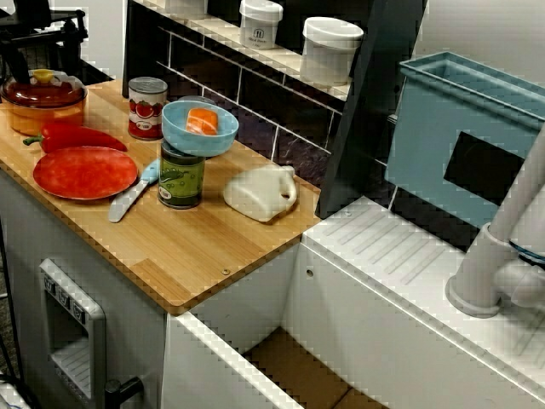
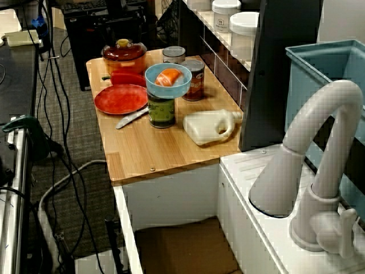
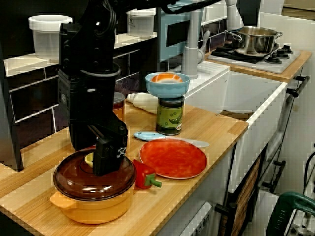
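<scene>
Lid (image 3: 74, 179), dark red and see-through, domed, with a small yellow knob (image 3: 89, 158) at its centre. It sits on an orange pot (image 3: 91, 201) at the near end of the table (image 3: 216, 128) in the side view.

Handling, by my guess: stiff, smooth, likely glass, so slippery at the rim and breakable if dropped. Not heavy. The knob is the one sound hold.

Gripper (image 3: 101, 160) stands straight down on the lid, one black finger just at 3 o'clock of the knob. The gripper is spread wide, not pinching.

Clock read from the pot, side view:
- pepper (image 3: 145, 177), red, at 3, touching the pot
- plate (image 3: 172, 158), red, at 2, just beside the pepper
- knife (image 3: 152, 136) beyond the plate
- green can (image 3: 170, 115) at 1, bearing a blue bowl (image 3: 167, 91)
- white jug (image 3: 145, 102) on its side behind the can
</scene>
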Tool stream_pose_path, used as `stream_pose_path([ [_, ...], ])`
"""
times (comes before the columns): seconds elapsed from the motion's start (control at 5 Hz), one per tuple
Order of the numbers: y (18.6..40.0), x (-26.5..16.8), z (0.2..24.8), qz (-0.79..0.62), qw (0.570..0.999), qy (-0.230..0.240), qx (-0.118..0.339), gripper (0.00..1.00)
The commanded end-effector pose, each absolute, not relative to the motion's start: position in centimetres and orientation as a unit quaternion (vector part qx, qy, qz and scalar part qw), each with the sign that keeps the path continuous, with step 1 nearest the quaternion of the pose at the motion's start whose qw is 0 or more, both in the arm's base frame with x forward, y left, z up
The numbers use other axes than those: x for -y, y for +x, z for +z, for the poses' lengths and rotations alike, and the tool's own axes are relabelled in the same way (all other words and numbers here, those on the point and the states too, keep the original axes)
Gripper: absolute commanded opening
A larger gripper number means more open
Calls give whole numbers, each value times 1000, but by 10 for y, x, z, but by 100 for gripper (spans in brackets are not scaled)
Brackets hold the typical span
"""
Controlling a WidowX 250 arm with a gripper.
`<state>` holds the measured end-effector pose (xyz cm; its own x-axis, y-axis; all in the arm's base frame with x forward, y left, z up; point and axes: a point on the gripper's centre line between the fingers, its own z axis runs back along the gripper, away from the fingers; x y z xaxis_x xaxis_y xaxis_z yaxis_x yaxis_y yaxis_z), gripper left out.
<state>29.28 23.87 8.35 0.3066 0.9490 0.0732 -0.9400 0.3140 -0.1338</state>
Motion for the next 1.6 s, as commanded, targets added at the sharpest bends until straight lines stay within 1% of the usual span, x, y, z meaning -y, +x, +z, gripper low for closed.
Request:
stream_pose_path([
  [0.0,293,-239,95,580,809,-24,93,100],
  [0.2,293,-238,93,579,810,-20,95,100],
  [0.4,294,-238,92,581,809,-19,94,98],
  [0.6,296,-239,91,583,807,-21,90,0],
  [1.0,296,-238,91,582,808,-22,89,0],
  [1.4,295,-238,99,583,807,-32,86,0],
])
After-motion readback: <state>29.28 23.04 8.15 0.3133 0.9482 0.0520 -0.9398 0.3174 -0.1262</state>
